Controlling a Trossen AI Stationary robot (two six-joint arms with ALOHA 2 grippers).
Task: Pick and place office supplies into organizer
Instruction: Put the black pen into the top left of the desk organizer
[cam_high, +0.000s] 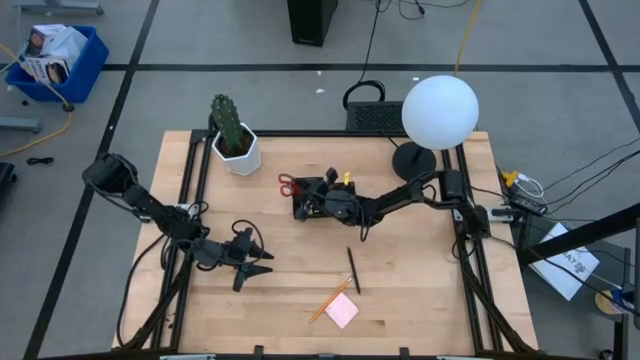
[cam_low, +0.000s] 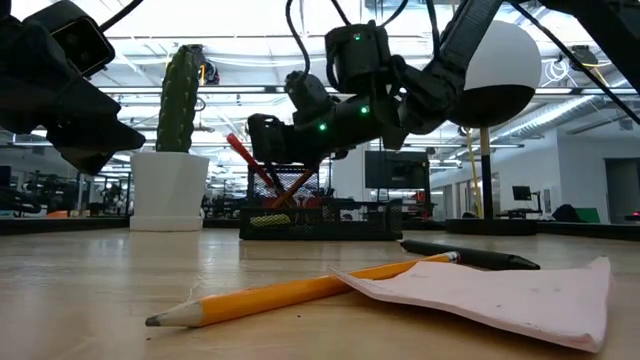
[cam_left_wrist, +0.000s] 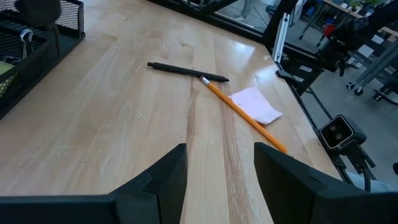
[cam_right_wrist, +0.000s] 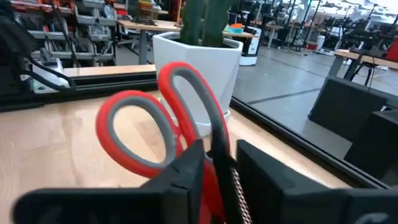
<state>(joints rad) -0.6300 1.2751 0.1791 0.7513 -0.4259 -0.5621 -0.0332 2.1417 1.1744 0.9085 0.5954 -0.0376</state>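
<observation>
Two tools were present: the right tool (cam_high: 318, 199) stood over the organizer (cam_high: 305, 210) at the surface's centre, its fingers (cam_right_wrist: 186, 171) on either side of the red-handled scissors (cam_right_wrist: 161, 118), which stood handles-up in a compartment; whether the grip was firm or letting go could not be told. The left tool (cam_high: 252, 262) hovered empty, its fingers (cam_left_wrist: 165, 180) partly open, at about 8 o'clock from the organizer. Loose items on the surface: one black pen (cam_high: 353, 271), one orange pencil (cam_high: 329, 300), one pink sticky-note pad (cam_high: 341, 312). From the left tool the pen lay at about 3 o'clock, its long axis running roughly 12 to 6; pencil and pad lay at about 4 o'clock, touching each other. Judged nearer for all three: the left tool. One white cactus pot (cam_high: 238, 150) stood at 10 o'clock from the organizer.
</observation>
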